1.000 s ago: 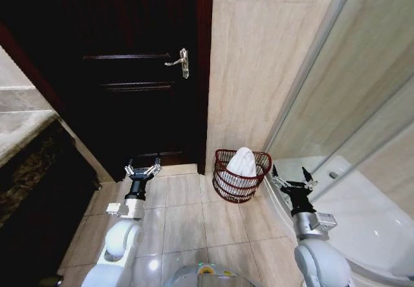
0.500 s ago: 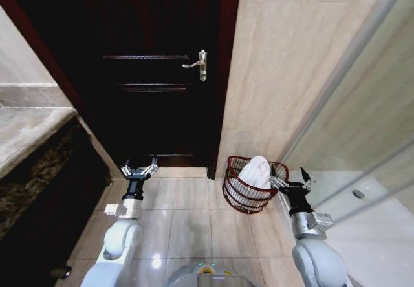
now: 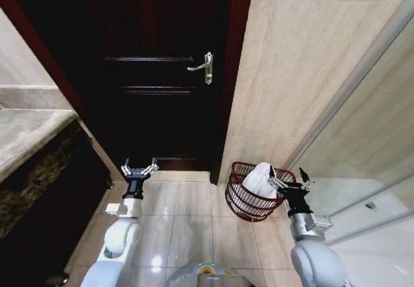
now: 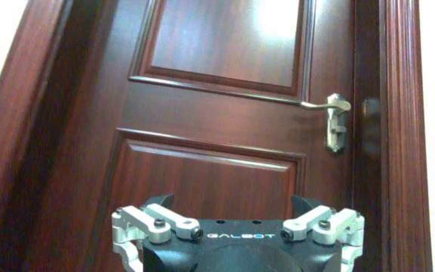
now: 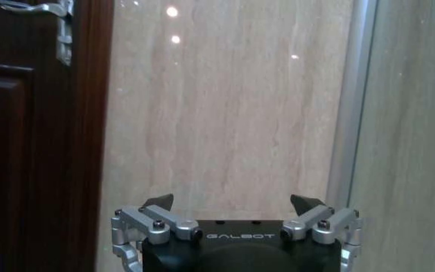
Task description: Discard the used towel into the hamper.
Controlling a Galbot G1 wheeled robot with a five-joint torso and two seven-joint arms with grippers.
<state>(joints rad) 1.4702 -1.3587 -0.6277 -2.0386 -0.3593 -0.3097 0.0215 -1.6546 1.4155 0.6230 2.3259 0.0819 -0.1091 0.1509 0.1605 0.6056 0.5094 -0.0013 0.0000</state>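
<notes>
A white towel lies bunched inside the hamper, a round reddish-brown wire basket on the floor by the tiled wall. My right gripper hangs open just to the right of the hamper's rim, nothing between its fingers. My left gripper is held open over the floor tiles in front of the dark door, well to the left of the hamper. In the wrist views each gripper, the left and the right, shows spread jaws with nothing held.
A dark wooden door with a metal lever handle stands shut ahead. A stone counter runs along the left. A glass shower screen and beige tiled wall close off the right. Pale floor tiles lie between my arms.
The whole view has swung to the left, so door and hamper sit further right in the picture. Both grippers stay open and held as before; the towel rests in the hamper throughout.
</notes>
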